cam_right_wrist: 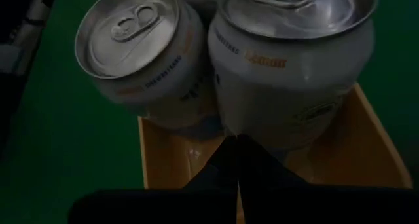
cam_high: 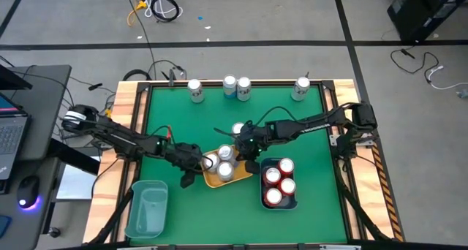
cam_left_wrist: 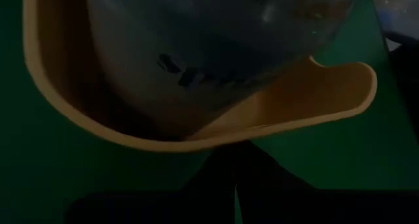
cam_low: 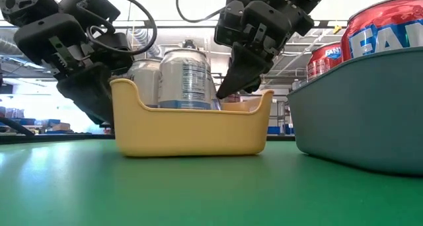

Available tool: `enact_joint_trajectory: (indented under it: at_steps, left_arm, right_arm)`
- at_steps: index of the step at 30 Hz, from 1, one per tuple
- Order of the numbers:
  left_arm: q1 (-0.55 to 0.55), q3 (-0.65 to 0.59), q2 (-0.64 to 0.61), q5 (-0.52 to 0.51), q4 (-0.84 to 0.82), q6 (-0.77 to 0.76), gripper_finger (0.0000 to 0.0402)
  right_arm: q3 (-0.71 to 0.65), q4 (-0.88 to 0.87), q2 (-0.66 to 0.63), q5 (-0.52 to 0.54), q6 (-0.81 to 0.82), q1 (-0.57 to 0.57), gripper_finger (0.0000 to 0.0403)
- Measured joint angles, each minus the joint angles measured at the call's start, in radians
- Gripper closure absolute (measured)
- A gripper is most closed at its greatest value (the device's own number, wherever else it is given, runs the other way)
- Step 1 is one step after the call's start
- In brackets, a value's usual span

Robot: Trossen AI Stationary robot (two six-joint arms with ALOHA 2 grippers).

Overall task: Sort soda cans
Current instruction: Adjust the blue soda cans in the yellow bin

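A yellow bin point(cam_high: 212, 180) holds three silver cans point(cam_high: 225, 169) standing upright, two of them in the right wrist view point(cam_right_wrist: 141, 60) point(cam_right_wrist: 288, 73). One more silver can point(cam_high: 238, 129) stands just beyond the bin. Several others point(cam_high: 229, 84) line the far edge. Four red cans point(cam_high: 279, 183) sit in a dark bin point(cam_high: 265, 200). My left gripper point(cam_high: 191, 171) point(cam_left_wrist: 236, 185) is shut at the yellow bin's left side. My right gripper point(cam_high: 248, 161) point(cam_right_wrist: 237, 175) is shut and points down into the bin's right end beside the cans. My left gripper meets the yellow bin's outer wall point(cam_left_wrist: 216, 140) with its shut fingertips, slanting down from the table's left; the bin rests flat on the table. My right gripper's shut fingertips point(cam_right_wrist: 229, 152) stand beside the upper part of a silver can point(cam_right_wrist: 275, 129) inside the bin, coming from above; I cannot tell whether they touch it.
An empty teal bin point(cam_high: 146, 208) lies near the table's near left corner. The dark bin stands close to the yellow bin's right point(cam_low: 370, 113). Green table surface lies open between the yellow bin and the far row of cans. Wooden rails point(cam_high: 128, 111) frame the table.
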Motion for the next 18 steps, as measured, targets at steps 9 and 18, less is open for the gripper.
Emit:
enact_joint_trajectory:
  at_steps: [9, 18]
  left_arm:
    - [0.0, 0.0, 0.0, -0.021, 0.001, 0.007, 0.0401]
    - [0.001, 0.0, 0.0, -0.057, 0.009, 0.01, 0.0401]
  right_arm:
    - [0.0, -0.12, -0.022, 0.011, 0.006, -0.004, 0.0398]
    - [0.0, -0.108, 0.019, 0.019, 0.007, -0.001, 0.0403]
